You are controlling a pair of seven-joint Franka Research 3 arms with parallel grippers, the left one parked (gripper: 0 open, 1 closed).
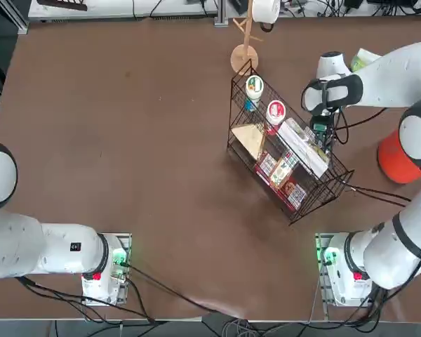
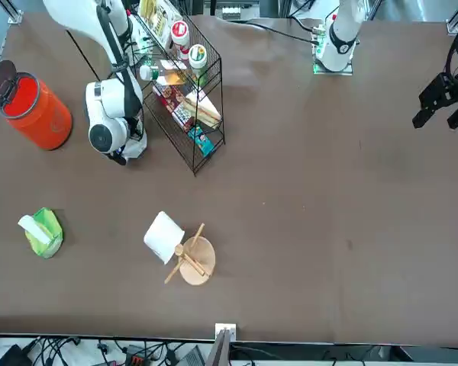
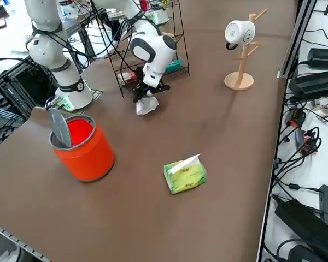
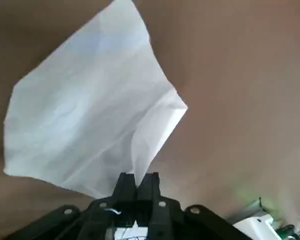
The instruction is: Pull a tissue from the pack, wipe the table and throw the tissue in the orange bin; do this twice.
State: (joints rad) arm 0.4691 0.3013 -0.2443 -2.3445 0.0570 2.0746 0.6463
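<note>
From overhead, the right gripper (image 1: 322, 132) hung just beside the black wire rack (image 1: 288, 151) at its far-right end, with the orange bin (image 1: 396, 158) partly hidden under the arm; the tissue itself did not show there, and the pack lay mostly behind the arm. From across the table, the gripper (image 2: 120, 158) sat low over the table (image 2: 305, 191) between the rack and the bin (image 2: 32, 108), whose lid stood tipped up, while the green pack (image 2: 43, 232) rested well apart, nearer the camera, white tissue at its slot. From the raised side camera, a crumpled white tissue (image 3: 146, 105) hung from the gripper (image 3: 144, 93) and met the tabletop — the wiping step, by my reading, or its very end. The wrist camera settled the grip: the fingers (image 4: 123, 186) were pressed together on a corner of the tissue (image 4: 90, 115), which fanned out over bare brown surface. The next move would call for keeping that pinch while carrying the sheet over the bin's open mouth, clear of the raised lid, before letting go — which of the two rounds this was, I could not tell.
</note>
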